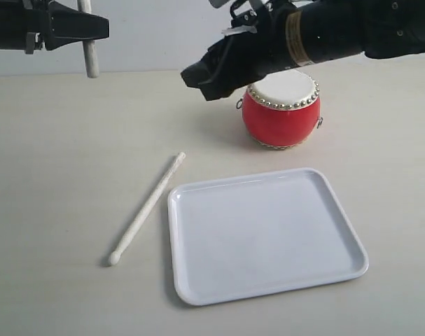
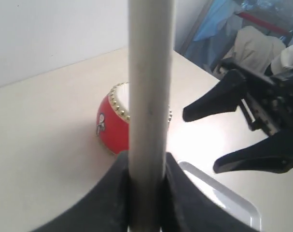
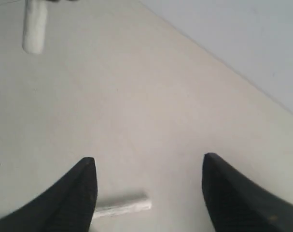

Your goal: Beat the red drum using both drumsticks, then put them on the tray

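Observation:
The red drum with its cream skin stands at the back right of the table, behind the white tray, which holds nothing. One drumstick lies on the table left of the tray, bead tip toward the front. My left gripper is shut on the other drumstick, holding it upright, high at the back left; the drum shows beyond it. My right gripper hangs open in the air just left of the drum, with the lying drumstick's butt end below its fingers.
The pale table runs back to a light wall. My right arm's black body crosses above the drum. The right gripper's open fingers show in the left wrist view, over the tray's corner.

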`<state>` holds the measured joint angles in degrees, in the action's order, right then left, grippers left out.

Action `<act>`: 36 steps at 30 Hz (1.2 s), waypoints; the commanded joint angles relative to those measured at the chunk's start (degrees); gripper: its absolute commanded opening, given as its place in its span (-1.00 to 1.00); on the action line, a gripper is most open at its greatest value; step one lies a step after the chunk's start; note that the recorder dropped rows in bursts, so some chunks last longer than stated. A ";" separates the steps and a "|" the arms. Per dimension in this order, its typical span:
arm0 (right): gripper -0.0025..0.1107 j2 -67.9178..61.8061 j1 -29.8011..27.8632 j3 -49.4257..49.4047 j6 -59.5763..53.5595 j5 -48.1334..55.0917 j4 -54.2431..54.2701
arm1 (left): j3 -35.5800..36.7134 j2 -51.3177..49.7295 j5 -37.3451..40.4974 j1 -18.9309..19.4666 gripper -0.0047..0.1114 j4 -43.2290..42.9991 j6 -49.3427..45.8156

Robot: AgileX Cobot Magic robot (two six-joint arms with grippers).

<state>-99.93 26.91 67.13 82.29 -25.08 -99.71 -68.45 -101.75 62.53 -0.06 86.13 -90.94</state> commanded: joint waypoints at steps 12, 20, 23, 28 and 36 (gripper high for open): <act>0.13 -5.38 6.42 5.54 -94.59 66.45 45.31 | -0.34 0.64 -2.85 0.06 -0.92 -1.99 1.24; 0.05 -5.86 14.98 10.03 -132.95 64.64 75.84 | -0.34 0.64 -5.86 0.06 -0.92 -3.42 1.77; 0.04 -7.63 15.75 13.95 -140.53 65.05 84.82 | -0.34 0.64 -9.12 0.12 -0.92 -5.47 3.70; 0.04 -14.36 15.75 23.92 -152.11 70.61 94.39 | -0.34 0.68 -15.11 0.12 -0.92 -9.80 8.53; 0.04 -27.30 15.75 35.99 -162.87 77.52 99.71 | -0.34 1.34 -22.87 0.12 -0.92 -14.94 13.11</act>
<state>-124.12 42.61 100.62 -76.22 50.27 -0.81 -68.45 -101.49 42.74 0.00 73.11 -80.21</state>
